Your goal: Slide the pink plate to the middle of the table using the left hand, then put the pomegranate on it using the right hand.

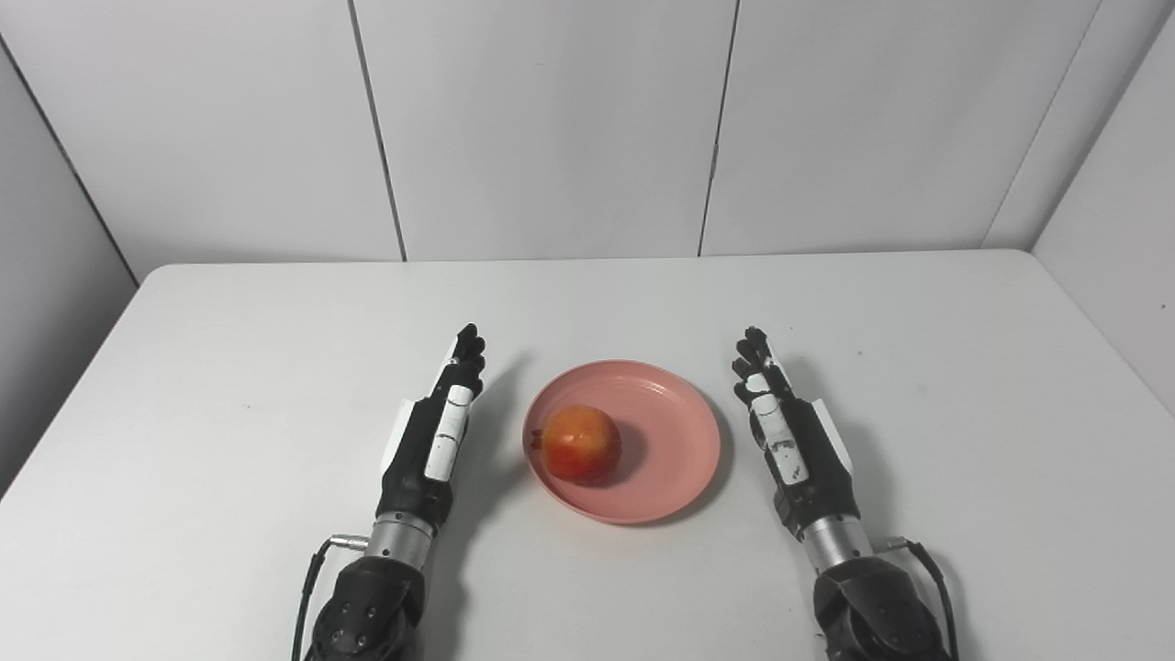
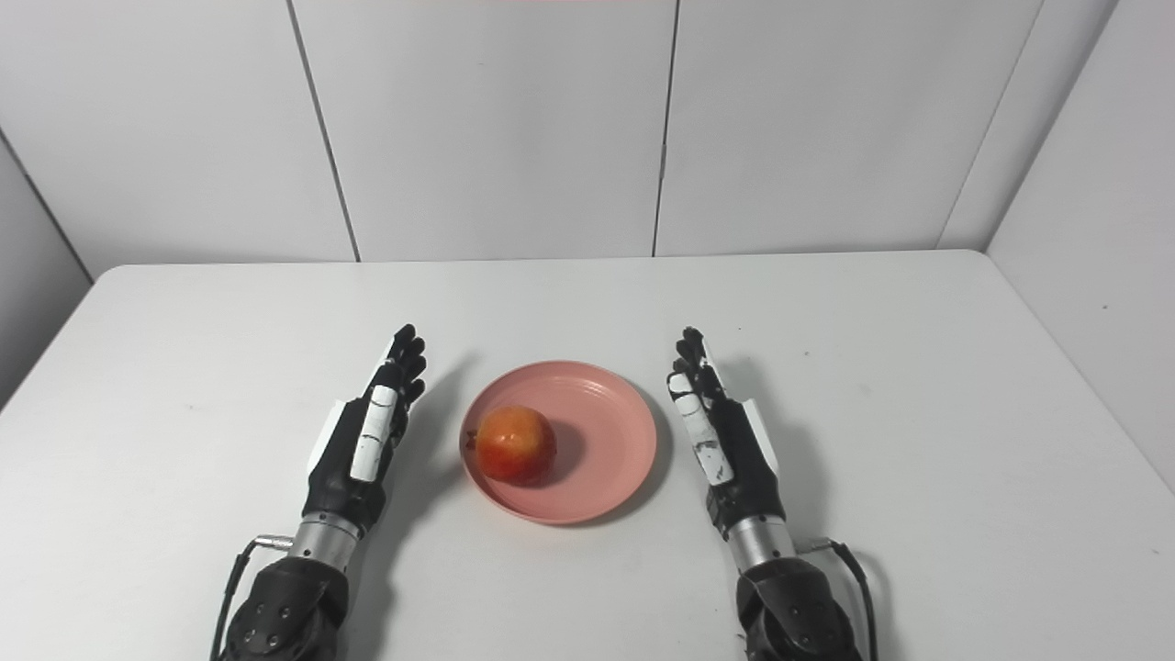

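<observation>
A pink plate [image 1: 643,450] is seen lying flat near the middle of the white bench [image 1: 229,367], somewhat toward the near edge. A pomegranate [image 1: 581,444] is set on the plate, in its left part, close to the left rim, with its small dark crown turned to the left. The fruit is coloured red and orange, and a soft shadow is cast to its right on the plate's surface.

The left hand [image 1: 436,427] is held just to the left of the plate, apart from it, with the fingers [image 1: 468,349] stretched out straight and pointed toward the far side of the bench. Nothing is grasped by it. The right hand [image 1: 789,431] is held just to the right of the plate in the mirrored pose, also apart from the rim, its fingers [image 1: 755,347] extended and pressed side by side, and nothing is held in it. Both hands are turned edge-on, palms facing inward toward the plate. A dark cable [image 1: 307,588] is seen looping beside the left wrist, and another one [image 1: 936,574] beside the right wrist. Pale panelled walls [image 1: 551,128] are seen behind the bench.
</observation>
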Controlling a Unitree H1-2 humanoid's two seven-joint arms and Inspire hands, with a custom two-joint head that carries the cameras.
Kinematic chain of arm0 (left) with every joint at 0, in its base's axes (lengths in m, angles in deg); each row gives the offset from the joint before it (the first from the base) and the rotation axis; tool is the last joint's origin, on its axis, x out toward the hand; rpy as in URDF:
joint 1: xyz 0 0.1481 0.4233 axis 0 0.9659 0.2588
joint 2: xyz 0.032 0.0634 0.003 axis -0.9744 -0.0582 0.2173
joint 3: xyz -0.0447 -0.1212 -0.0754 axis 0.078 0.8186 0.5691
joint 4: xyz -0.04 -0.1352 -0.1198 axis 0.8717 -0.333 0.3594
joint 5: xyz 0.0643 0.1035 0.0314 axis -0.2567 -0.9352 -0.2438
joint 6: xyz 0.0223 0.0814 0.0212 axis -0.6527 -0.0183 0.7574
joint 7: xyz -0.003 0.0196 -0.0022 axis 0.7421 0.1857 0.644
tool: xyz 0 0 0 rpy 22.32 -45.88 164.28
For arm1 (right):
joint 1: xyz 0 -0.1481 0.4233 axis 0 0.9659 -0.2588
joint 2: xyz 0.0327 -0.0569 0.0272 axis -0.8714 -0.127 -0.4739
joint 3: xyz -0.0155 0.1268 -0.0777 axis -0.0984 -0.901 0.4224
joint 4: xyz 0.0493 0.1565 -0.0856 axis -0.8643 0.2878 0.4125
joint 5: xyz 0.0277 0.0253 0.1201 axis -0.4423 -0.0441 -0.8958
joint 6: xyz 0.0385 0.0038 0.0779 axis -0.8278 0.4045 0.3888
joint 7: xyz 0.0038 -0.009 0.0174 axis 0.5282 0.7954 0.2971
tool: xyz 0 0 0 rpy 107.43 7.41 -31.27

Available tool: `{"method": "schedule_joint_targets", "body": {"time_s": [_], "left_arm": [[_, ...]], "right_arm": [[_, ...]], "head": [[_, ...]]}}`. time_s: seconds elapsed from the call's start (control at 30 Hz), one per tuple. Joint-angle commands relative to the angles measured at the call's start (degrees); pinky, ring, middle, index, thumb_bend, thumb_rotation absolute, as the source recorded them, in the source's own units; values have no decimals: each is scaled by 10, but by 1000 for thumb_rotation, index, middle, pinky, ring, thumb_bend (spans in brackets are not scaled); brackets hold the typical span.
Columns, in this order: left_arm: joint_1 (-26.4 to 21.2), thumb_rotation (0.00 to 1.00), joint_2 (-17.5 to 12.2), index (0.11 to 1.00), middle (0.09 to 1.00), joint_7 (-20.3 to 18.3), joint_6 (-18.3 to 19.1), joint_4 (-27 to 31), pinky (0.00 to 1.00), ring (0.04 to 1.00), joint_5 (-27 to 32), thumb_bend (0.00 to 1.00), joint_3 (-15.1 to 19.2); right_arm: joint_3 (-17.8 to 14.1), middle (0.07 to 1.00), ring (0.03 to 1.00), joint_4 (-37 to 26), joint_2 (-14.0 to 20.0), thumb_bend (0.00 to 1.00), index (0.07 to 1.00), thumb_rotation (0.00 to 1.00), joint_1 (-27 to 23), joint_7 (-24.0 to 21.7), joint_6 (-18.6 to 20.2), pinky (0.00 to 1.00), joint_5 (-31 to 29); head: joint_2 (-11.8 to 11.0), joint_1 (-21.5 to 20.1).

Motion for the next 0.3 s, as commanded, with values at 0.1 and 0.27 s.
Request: {"method": "schedule_joint_targets", "body": {"time_s": [0.1, 0.27], "left_arm": [[-10, 1000, -1, 1000, 1000, -5, 10, 32, 1000, 1000, 10, 654, 2], [-12, 1000, -3, 1000, 1000, -8, 18, 34, 1000, 1000, 13, 659, 5]], "right_arm": [[1, 1000, 1000, -33, 0, 641, 1000, 916, -9, 0, 1, 1000, 9], [-1, 1000, 1000, -34, -3, 628, 1000, 921, -9, 1, 2, 1000, 10]], "head": [[2, 2], [3, 1]]}}
